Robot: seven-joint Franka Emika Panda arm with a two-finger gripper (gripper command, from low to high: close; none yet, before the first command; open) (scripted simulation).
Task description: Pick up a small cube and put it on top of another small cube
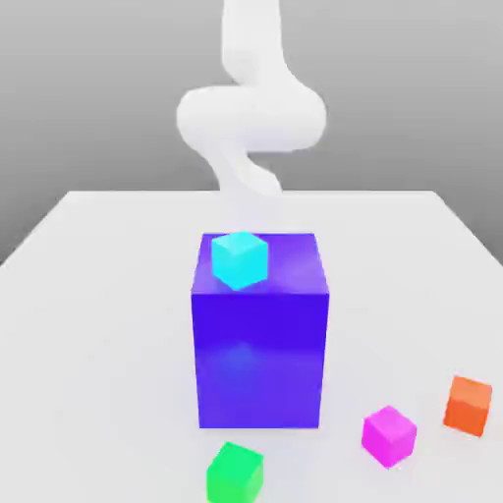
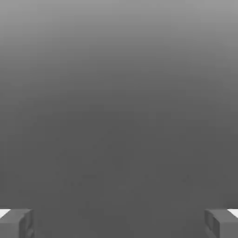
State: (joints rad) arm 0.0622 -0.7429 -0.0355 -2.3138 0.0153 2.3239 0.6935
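Your small magenta cube sits free on the bench, between the orange cube and green cube, ready for picking; your gripper hangs empty, jaws spread wide for the approach.

You see the arm cut off by the exterior view's upper edge, its lower end hidden behind the big blue-purple block; the green cube runs off the bottom edge, and both fingertips are clipped in the hand view
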